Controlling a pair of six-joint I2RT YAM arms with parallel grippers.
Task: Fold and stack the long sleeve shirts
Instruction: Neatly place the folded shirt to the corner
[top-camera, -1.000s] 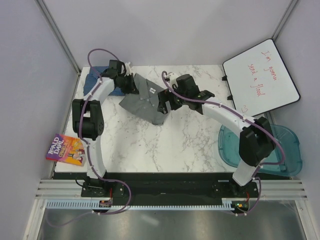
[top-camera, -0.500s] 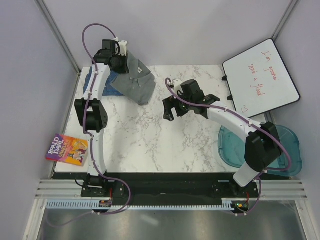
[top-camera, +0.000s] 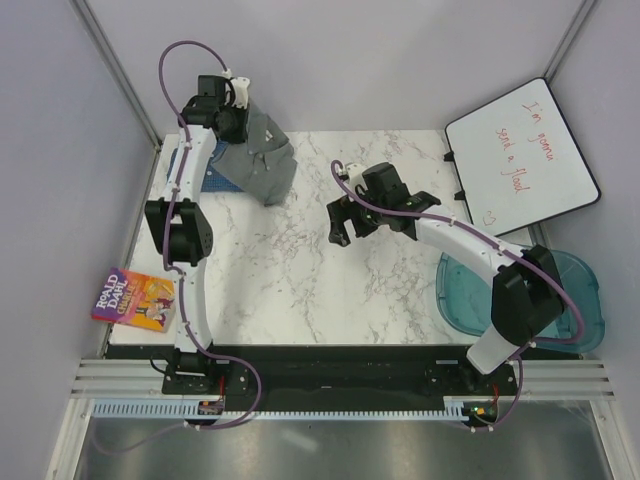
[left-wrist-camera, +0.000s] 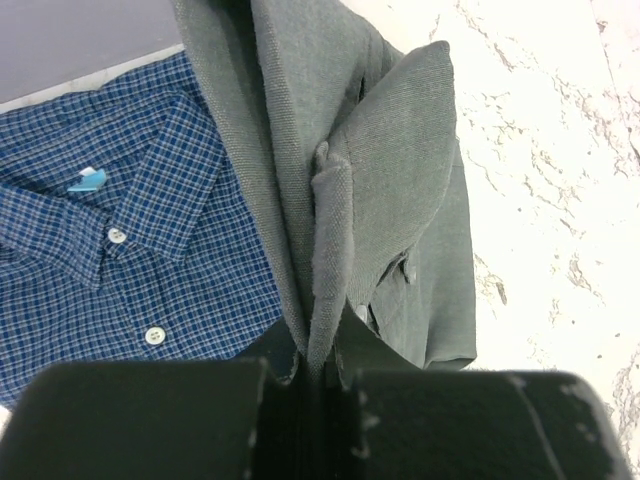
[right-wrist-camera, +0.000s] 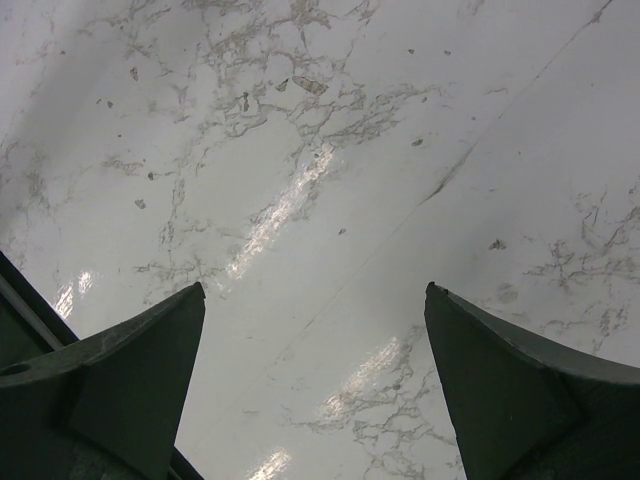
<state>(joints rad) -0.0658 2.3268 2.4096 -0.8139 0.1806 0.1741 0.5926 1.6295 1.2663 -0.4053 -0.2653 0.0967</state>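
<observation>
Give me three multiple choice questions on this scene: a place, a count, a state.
1. Where does the blue checked shirt lie?
A. At the table's far left corner, by the hanging grey shirt.
B. At the table's centre.
C. At its near right corner.
2. How many shirts are in view?
A. One.
B. Two.
C. Three.
3. How do the right fingers stand?
A. Shut on the grey shirt.
B. Shut on the blue checked shirt.
C. Open over bare marble.
Answers: 1 A, the top view shows it there. 2 B, one grey, one blue. 3 C, only marble shows between them.
</observation>
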